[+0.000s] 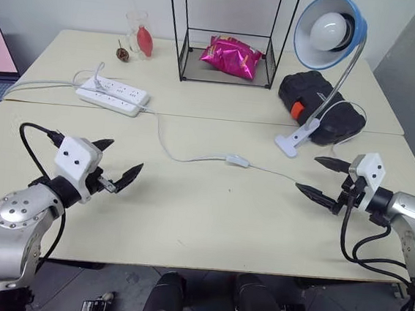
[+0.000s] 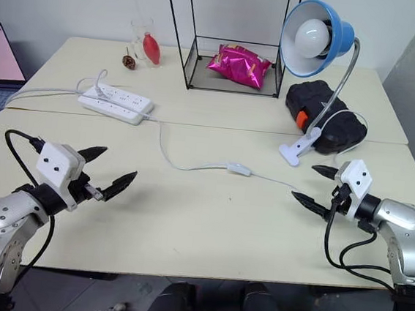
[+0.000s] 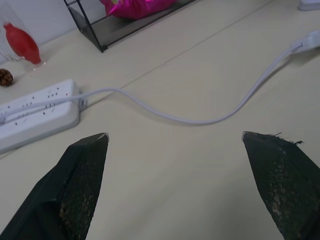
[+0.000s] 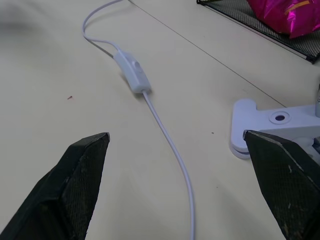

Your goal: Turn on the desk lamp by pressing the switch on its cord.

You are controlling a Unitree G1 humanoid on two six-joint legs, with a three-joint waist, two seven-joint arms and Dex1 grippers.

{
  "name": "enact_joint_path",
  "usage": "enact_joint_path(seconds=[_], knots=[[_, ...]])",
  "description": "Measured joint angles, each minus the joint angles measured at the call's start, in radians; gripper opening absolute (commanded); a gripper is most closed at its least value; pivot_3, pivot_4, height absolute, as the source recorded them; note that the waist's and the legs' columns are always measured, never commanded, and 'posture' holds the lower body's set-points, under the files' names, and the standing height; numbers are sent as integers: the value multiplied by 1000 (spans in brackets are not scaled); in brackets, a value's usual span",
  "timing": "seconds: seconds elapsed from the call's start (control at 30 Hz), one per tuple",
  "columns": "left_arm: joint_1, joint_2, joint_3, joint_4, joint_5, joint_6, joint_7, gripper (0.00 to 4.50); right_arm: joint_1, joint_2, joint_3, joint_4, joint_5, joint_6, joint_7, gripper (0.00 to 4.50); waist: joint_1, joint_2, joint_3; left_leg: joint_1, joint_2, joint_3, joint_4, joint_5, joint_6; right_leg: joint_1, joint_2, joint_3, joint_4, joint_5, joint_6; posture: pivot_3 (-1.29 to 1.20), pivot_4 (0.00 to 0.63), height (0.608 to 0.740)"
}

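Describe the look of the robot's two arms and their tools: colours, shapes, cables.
Both arms are silver-grey metal with rounded joint housings; the left one shows a disc ringed with small screws. Each ends in a white boxy block with small dark holes. The left tool and right tool each have two black, pointed, tapering fingers with a rough inner face. Black cables loop beside each wrist.

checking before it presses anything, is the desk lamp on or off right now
Off, as far as the pictures show: the desk lamp's white bulb gives no glow, and the switch lies untouched on the table.
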Motion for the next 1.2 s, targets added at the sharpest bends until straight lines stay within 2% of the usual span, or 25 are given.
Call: enact_joint_path(seconds=[0.13,0.33,0.47,0.67,0.93,1.2], knots=[[-92,7,-28,27,-50,36,-45,4461,5,19,-2,-65,9,54,-39,4500,0,0,0,0,0,0,0,0,0,0,0,0,0,0,0,0,150,740],[-256,10,-180,156,-50,43,-152,4461,46,37,-5,-231,43,200,-140,4500,2,0,0,-1,-1,-1,0,0,0,-1,0,-1,0,0,0,0,150,740],[-414,-19,-279,306,-50,52,-247,4461,97,46,4,-350,62,330,-228,4500,8,0,0,-3,-1,-2,1,0,0,-2,1,-2,0,0,0,0,150,740],[-698,-151,-439,674,-28,66,-426,4461,120,71,34,-557,122,550,-367,4500,8,0,0,-5,-1,-2,1,0,0,-3,1,-2,0,0,0,0,150,740],[-927,-278,-487,1115,61,-7,-552,4461,130,127,25,-690,189,687,-501,4500,2,0,0,-8,-1,-3,1,0,0,-7,2,-1,1,0,0,0,150,740],[-1006,-358,-501,1353,148,-116,-596,4461,144,142,-5,-756,231,748,-576,4500,3,0,0,-8,-1,-3,1,0,0,-7,2,-2,1,0,0,0,150,740]])
